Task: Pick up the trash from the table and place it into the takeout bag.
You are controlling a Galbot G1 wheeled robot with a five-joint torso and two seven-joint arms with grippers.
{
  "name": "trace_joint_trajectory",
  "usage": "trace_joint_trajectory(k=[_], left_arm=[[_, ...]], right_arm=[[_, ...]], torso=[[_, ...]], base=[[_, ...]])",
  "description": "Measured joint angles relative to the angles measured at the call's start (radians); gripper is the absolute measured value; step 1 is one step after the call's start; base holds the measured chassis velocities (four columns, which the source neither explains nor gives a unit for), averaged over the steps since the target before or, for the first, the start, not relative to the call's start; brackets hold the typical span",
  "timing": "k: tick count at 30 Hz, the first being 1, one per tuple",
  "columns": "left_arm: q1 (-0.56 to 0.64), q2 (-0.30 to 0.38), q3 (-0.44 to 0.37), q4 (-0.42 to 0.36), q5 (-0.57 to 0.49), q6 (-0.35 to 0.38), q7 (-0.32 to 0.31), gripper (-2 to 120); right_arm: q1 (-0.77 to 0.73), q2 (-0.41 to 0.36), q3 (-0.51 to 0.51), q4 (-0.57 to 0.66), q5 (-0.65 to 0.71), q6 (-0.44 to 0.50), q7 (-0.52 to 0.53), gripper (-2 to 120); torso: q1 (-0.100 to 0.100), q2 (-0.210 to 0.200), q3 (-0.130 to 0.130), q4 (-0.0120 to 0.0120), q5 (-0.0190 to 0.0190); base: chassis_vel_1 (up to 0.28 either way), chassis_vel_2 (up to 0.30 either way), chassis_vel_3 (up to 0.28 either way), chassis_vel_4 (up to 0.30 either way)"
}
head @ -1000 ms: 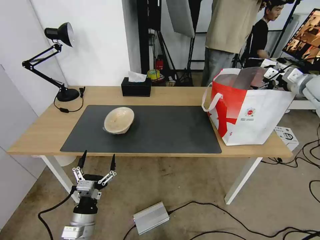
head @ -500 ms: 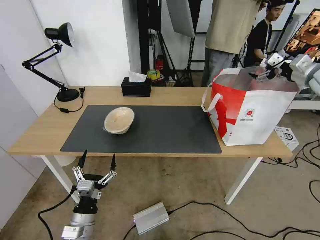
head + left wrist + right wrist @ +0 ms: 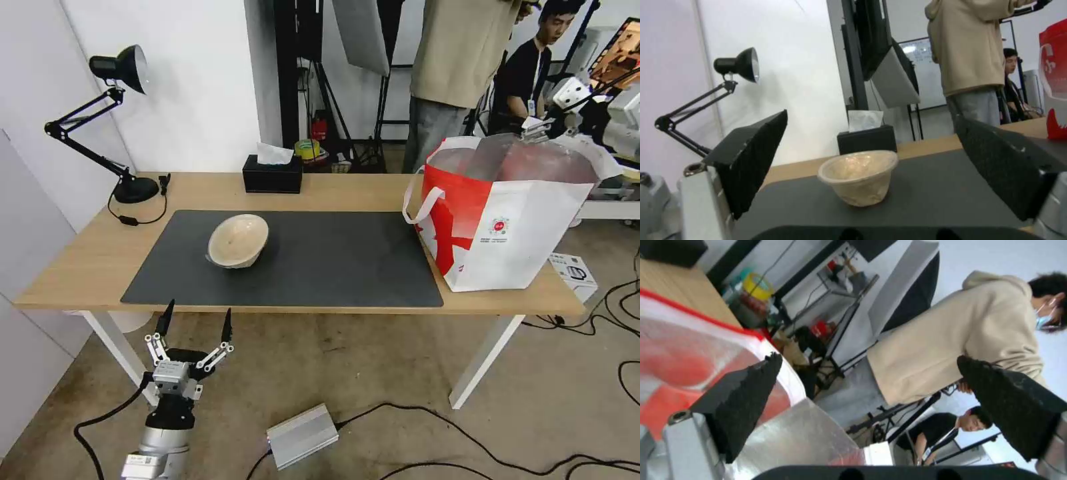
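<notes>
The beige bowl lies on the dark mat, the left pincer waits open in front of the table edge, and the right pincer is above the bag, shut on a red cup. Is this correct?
Not quite. The right pincer above the takeout bag is open and holds nothing, as the right wrist view shows. The beige bowl and left pincer are as you say.

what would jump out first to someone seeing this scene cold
The big boxy red-and-white takeout bag with silver foil lining stands at the right end of the light-wood desk, with the open right gripper over its far rim. A lone shallow beige bowl stands upright on the dark grey mat. The open left gripper waits in front of the desk's near edge, facing the bowl.
</notes>
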Motion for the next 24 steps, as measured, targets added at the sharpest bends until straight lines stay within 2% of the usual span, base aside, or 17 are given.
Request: trace_joint_trajectory(k=[14, 24], left_arm=[[0.007, -0.002, 0.000, -0.012, 0.000, 0.001, 0.000, 100], [0.007, -0.007, -0.003, -0.013, -0.003, 0.001, 0.000, 100]], right_arm=[[-0.037, -0.117, 0.060, 0.250, 0.258, -0.063, 0.156, 100], [-0.058, -0.146, 0.093, 0.400, 0.410, -0.092, 0.313, 100]], torso=[[0.000, 0.000, 0.000, -0.0001, -0.0001], [0.000, 0.000, 0.000, 0.0000, -0.0002]], base=[[0.000, 0.000, 0.000, 0.000], [0.000, 0.000, 0.000, 0.000]])
